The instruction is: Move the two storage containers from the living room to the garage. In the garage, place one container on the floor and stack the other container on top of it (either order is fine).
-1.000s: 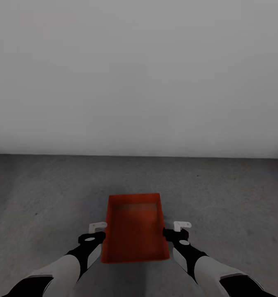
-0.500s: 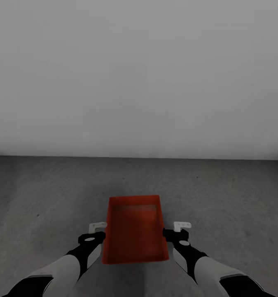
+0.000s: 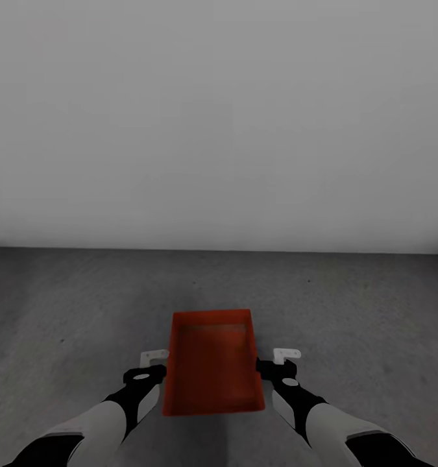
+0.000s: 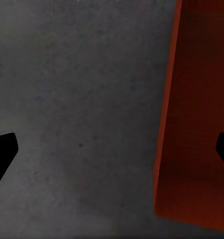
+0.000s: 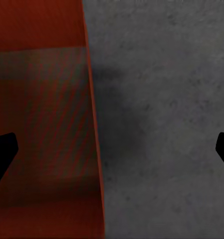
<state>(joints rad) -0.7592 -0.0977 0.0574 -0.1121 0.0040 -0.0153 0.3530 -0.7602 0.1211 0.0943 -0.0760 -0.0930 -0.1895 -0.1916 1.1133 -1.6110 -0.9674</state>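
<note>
Orange-red rectangular bin sits between left gripper and right gripper, both spread open, on mottled concrete floor.

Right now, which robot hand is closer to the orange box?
Neither, really: they look about equally close. The left gripper straddles the storage container's left wall, and the right gripper straddles its right wall. Both are wide open, one finger inside, one outside.
</note>
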